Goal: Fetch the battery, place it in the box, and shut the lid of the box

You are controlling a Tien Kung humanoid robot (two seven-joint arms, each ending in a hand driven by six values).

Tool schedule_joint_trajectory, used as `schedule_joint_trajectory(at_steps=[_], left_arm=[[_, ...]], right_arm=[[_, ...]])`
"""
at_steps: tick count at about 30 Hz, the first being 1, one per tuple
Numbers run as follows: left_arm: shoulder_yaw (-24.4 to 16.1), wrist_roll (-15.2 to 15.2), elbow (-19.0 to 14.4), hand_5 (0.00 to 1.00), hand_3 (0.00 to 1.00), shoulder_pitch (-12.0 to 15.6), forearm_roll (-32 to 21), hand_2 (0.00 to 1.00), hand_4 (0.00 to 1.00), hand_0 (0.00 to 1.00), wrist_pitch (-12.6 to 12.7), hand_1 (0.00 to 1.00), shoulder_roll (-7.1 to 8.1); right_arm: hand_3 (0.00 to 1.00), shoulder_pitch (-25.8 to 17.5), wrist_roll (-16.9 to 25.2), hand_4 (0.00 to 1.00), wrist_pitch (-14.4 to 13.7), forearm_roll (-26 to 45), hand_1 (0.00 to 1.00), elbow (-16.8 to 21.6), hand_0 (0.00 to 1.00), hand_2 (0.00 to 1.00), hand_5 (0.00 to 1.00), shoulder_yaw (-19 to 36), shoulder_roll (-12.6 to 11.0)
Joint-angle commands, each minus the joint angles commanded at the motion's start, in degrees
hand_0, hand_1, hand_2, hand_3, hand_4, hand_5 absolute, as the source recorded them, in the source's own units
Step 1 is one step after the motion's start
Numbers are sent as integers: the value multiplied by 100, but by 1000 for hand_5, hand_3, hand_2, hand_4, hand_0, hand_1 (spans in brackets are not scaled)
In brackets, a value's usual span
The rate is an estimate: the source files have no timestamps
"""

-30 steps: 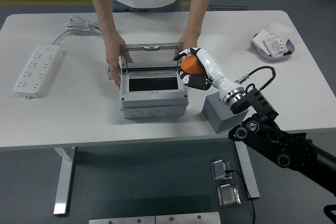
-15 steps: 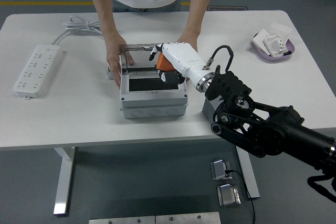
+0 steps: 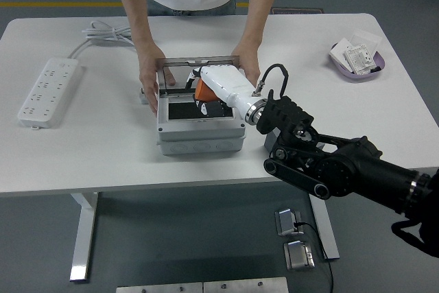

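Orange and cylindrical, the battery sits clamped in the right robot hand, whose dark fingers wrap it from the side and hold it just over the dark opening of the grey junction box; it does not look released yet, though whether its lower end already touches the box's inside cannot be told. The box stands near the middle of the white surface, a little towards the near edge, and its clear lid is tipped up and back. A person at the far edge keeps a hand on each side of the box, one at its left wall and the other by its right rear corner, apparently to steady it and keep the lid open. Apart from the arriving battery, the box's dark compartment looks empty. Near the far right corner a lilac tray holds small white packets. A white power strip lies by the left edge.
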Motion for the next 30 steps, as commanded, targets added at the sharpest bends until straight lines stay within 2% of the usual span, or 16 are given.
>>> schedule_joint_trajectory(at_steps=[6,7,12,13,18,19,26,30], left_arm=[[-36,12,-2,47,573,-9,52,592,597,645,-6,689,10],[-39,12,-2,42,573,-12,57,591,595,645,-6,689,11],[-36,15,-3,42,573,-20,71,591,595,645,-12,689,9],[-42,20,-3,42,572,-21,82,592,594,645,-14,689,8],[-45,24,-4,42,572,-32,106,592,594,645,-18,689,5],[-45,24,-4,39,572,-35,108,592,593,645,-18,689,5],[-45,29,-4,38,571,-52,125,591,590,645,-22,689,-4],[-34,29,-4,38,571,-39,109,591,590,645,-18,689,-16]], right_arm=[[559,8,108,2,0,238,287,-147,236,484,2,-38,46],[637,5,123,111,-16,272,398,-164,322,550,43,-48,54],[637,-23,171,111,-117,389,398,-219,322,550,43,-91,93],[705,-31,182,575,-140,410,596,-226,541,670,290,-91,102],[705,-42,207,575,-222,461,596,-245,541,670,290,-99,140],[815,-43,211,742,-238,469,692,-244,762,713,479,-99,146],[817,-56,242,767,-352,516,687,-159,775,714,505,-61,152],[817,-92,209,767,-414,576,687,107,775,714,505,37,33]])
